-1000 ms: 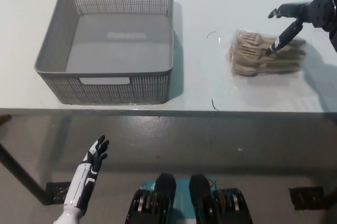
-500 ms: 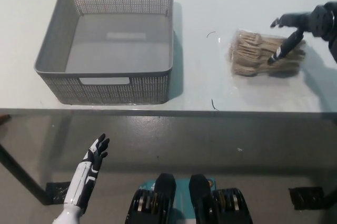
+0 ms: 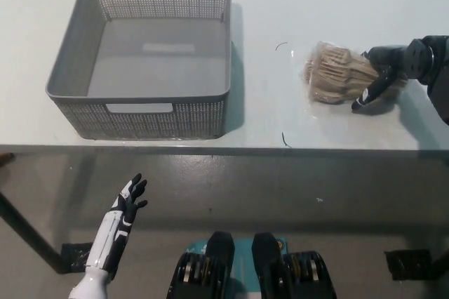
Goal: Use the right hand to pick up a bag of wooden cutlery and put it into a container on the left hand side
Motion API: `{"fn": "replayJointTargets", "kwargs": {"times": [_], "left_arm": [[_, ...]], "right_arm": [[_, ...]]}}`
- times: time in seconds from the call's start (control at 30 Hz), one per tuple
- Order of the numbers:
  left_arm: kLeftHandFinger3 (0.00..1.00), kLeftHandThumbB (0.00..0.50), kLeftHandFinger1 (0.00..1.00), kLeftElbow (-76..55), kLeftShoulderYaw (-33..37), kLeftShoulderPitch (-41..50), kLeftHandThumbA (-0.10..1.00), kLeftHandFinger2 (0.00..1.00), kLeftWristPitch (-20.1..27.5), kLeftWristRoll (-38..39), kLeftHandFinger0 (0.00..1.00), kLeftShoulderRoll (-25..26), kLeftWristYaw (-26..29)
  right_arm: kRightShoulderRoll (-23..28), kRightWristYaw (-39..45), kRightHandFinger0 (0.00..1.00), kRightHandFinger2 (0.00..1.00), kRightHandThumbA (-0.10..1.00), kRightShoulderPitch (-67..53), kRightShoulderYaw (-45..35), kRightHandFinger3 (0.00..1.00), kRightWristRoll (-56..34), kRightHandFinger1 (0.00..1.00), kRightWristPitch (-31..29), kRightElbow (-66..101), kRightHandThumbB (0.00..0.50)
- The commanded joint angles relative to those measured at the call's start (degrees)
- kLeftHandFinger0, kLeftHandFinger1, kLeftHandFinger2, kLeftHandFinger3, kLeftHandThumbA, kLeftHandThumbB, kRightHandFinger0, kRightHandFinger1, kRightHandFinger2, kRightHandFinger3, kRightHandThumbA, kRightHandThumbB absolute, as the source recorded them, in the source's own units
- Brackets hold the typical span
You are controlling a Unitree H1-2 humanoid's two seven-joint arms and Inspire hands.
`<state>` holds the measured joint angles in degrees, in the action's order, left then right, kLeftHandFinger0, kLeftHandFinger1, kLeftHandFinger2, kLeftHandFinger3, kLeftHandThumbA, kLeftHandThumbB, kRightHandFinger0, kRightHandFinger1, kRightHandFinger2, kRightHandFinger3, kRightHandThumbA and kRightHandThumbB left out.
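A clear bag of wooden cutlery (image 3: 337, 74) lies on the white table (image 3: 295, 4) at the right. My black right hand (image 3: 384, 76) comes in from the right edge and is open against the bag's right end, not closed around it. The grey perforated basket (image 3: 77, 81) stands on the table's left half with nothing in it. My white left hand (image 3: 125, 204) hangs below the table's front edge at the lower left, fingers spread and holding nothing.
The table's front edge (image 3: 224, 148) runs across the middle of the picture, with grey floor below it. Bare table lies between the basket and the bag. Two small dark threads (image 3: 284, 137) lie on the table near the bag.
My right hand dropped from above the bag and pushed against its right end, still open; the bag now looks bunched. The left hand barely moved.
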<state>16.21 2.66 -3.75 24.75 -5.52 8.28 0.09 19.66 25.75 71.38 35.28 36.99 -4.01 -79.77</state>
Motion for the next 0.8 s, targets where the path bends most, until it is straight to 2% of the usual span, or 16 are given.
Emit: {"fn": "replayJointTargets", "kwargs": {"times": [0.0, 0.03, 0.07, 0.1, 0.13, 0.17, 0.2, 0.23, 0.27, 0.3, 0.33, 0.37, 0.4, 0.5, 0.63, 0.77], "left_arm": [[1.0, 0.24, 1.0, -0.4, 0.2, -1.1, 1.0, 1.0, 2.2, 0.4, 0.93, 0.9, -0.5], [1.0, 0.233, 1.0, -0.5, 0.2, -1.1, 1.0, 1.0, 2.2, 0.7, 0.93, 1.0, -0.8], [1.0, 0.235, 1.0, -0.3, 0.3, -1.3, 1.0, 1.0, 2.2, 0.6, 0.92, 0.9, -0.7], [1.0, 0.229, 1.0, -0.3, 0.3, -1.3, 1.0, 1.0, 2.2, 0.5, 0.91, 0.8, -0.7], [1.0, 0.229, 1.0, -0.4, 0.3, -1.3, 1.0, 1.0, 2.2, 0.5, 0.91, 0.8, -0.7], [1.0, 0.228, 1.0, -0.5, 0.3, -1.3, 1.0, 1.0, 2.2, 0.6, 0.91, 0.9, -0.9], [1.0, 0.234, 1.0, -0.4, 0.2, -1.3, 1.0, 1.0, 2.2, 0.8, 0.9, 0.9, -0.9], [1.0, 0.235, 1.0, -0.3, 0.2, -1.4, 1.0, 1.0, 2.2, 0.8, 0.9, 0.9, -0.9], [1.0, 0.235, 1.0, -0.3, 0.3, -1.4, 1.0, 1.0, 2.2, 0.8, 0.9, 0.9, -0.9], [1.0, 0.242, 1.0, 0.0, 0.3, -1.6, 1.0, 1.0, 2.2, 0.8, 0.9, 1.0, -0.9], [1.0, 0.242, 1.0, 0.1, 0.3, -1.9, 1.0, 1.0, 2.2, 0.9, 0.89, 1.0, -1.1], [1.0, 0.236, 1.0, 0.0, 0.3, -2.0, 1.0, 1.0, 2.2, 0.8, 0.89, 1.1, -1.0], [1.0, 0.232, 1.0, 0.0, 0.3, -2.1, 1.0, 1.0, 2.2, 0.8, 0.88, 1.1, -1.1], [1.0, 0.231, 1.0, 0.0, 0.4, -2.1, 1.0, 1.0, 2.2, 1.0, 0.88, 1.2, -1.2], [1.0, 0.22, 1.0, 0.4, 0.5, -2.1, 1.0, 1.0, 2.2, 0.1, 0.87, 1.3, -0.7], [1.0, 0.229, 1.0, 0.7, 0.5, -2.2, 1.0, 1.0, 2.2, 0.1, 0.87, 1.2, -0.8]], "right_arm": [[-0.8, -1.9, 1.0, 1.0, 1.0, 0.2, 0.0, 1.0, -0.1, 1.0, 0.3, -0.5, 0.435], [-0.8, -4.0, 1.0, 1.0, 1.0, -0.3, -0.3, 1.0, -0.4, 1.0, -0.8, -0.5, 0.401], [-0.8, -5.8, 1.0, 1.0, 1.0, -0.6, -1.3, 1.0, -1.3, 1.0, -1.3, -0.6, 0.306], [-0.9, -8.6, 1.0, 1.0, 0.69, -0.8, -1.9, 1.0, -1.6, 1.0, -1.8, -0.5, 0.289], [-1.1, -11.8, 1.0, 1.0, 0.56, -1.0, -2.1, 1.0, -1.5, 1.0, -2.4, -0.3, 0.275], [-1.1, -16.1, 0.6, 0.76, 0.24, -1.7, -3.3, 0.75, -2.2, 0.7, -3.6, -0.1, 0.282], [-1.0, -22.4, 0.18, 0.45, -0.03, -2.5, -3.6, 0.49, -1.8, 0.32, -5.1, 0.3, 0.259], [-0.9, -27.1, 0.01, 0.32, -0.1, -3.1, -4.2, 0.33, -1.9, 0.12, -6.4, 0.5, 0.188], [-0.8, -30.6, 0.0, 0.54, -0.1, -3.7, -5.4, 0.47, -2.7, 0.18, -7.8, 0.6, 0.176], [-0.9, -31.1, 0.0, 0.73, -0.1, -3.8, -6.9, 0.6, -4.1, 0.3, -8.2, 0.4, 0.148], [-0.8, -31.7, 0.02, 0.85, -0.1, -3.6, -7.8, 0.79, -4.7, 0.43, -9.1, 0.4, 0.114], [-0.7, -32.0, 0.0, 0.88, -0.1, -3.5, -8.2, 0.94, -5.0, 0.49, -9.5, 0.5, 0.109], [-0.6, -32.5, 0.0, 0.91, -0.1, -3.5, -9.0, 1.0, -5.3, 0.52, -9.7, 0.6, 0.089], [-0.4, -34.8, 0.06, 0.94, -0.1, -3.9, -10.6, 1.0, -5.9, 0.58, -11.7, 0.7, 0.108], [-0.5, -35.9, 0.01, 0.92, -0.1, -4.1, -14.1, 1.0, -8.1, 0.53, -13.7, 0.7, 0.112], [-1.5, -34.9, 0.0, 0.87, -0.1, -3.7, -19.9, 0.94, -12.5, 0.49, -13.8, 0.6, 0.11]]}}
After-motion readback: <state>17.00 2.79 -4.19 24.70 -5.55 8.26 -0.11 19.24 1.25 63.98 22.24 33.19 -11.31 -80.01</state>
